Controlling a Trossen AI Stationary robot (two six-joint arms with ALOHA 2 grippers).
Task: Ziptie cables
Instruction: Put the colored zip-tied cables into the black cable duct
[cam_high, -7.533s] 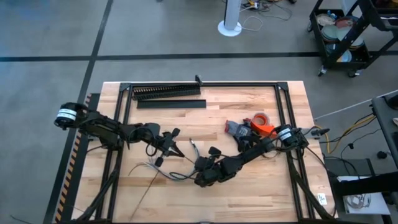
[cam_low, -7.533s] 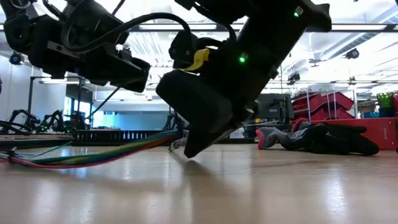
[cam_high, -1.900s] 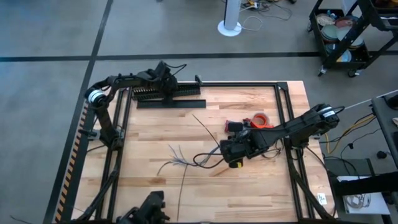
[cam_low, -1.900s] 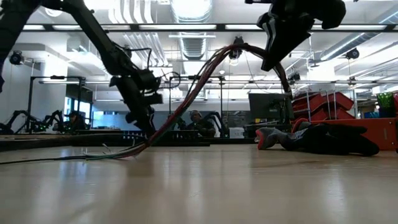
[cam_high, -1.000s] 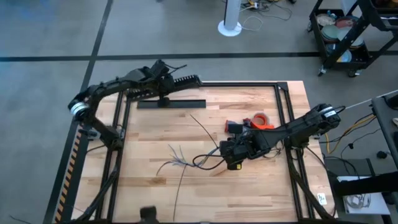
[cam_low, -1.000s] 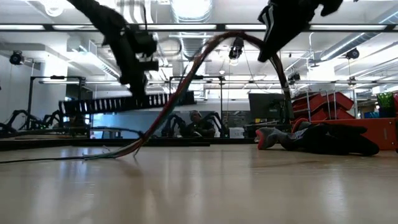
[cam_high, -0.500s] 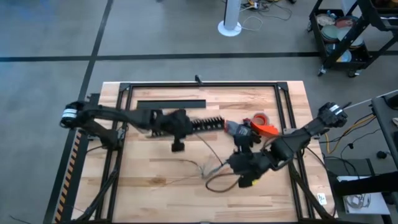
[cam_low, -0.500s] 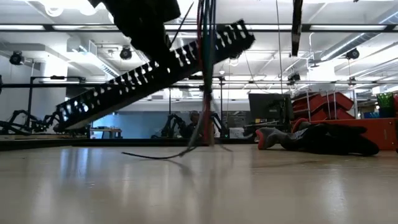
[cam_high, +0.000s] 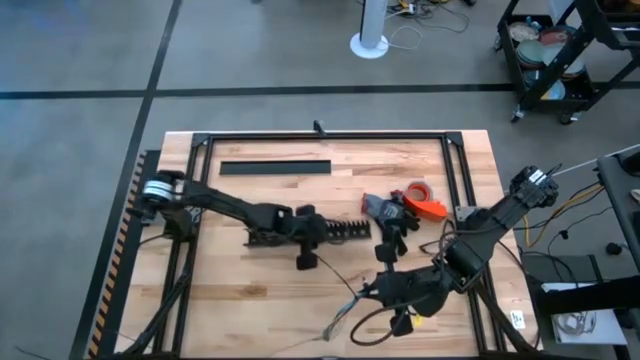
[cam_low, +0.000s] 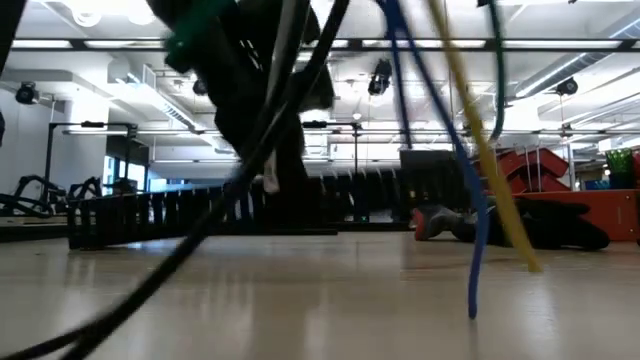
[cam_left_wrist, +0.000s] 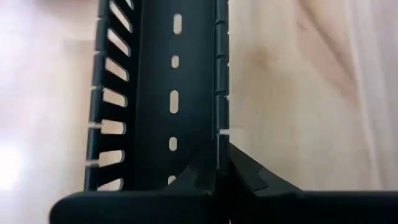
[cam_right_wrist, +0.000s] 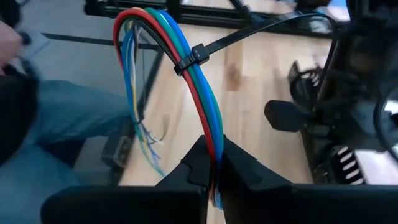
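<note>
From above, the right tool (cam_high: 392, 292) was largely lost under its own dark arm near the front edge of the surface (cam_high: 250, 290), so its grip read only in the right wrist view: the fingers (cam_right_wrist: 198, 163) were closed on the cables (cam_right_wrist: 205, 118). There the bundle proved to be coloured wires, red, green, blue and yellow, arching up from the tool and over, with the loose ends hanging down. A ziptie (cam_right_wrist: 194, 57) was cinched round the arch near its top, its long tail running straight off toward the far arm. In the low view the wires (cam_low: 455, 150) hung close to the lens, blurred and cut off at the top, hiding much behind them.

The left tool (cam_high: 318, 228) sat mid-surface, clamped on one side wall of the black slotted duct (cam_high: 345, 229), which lay flat with its long axis along the surface's length. Its wrist view showed only part of the duct (cam_left_wrist: 168, 93), the rest cut off.

A black strip (cam_high: 275, 167) lay parallel to the back edge, well apart from both arms. Bare wood lay open toward the left front corner; an orange tape roll (cam_high: 420, 196) crowded the right side.
</note>
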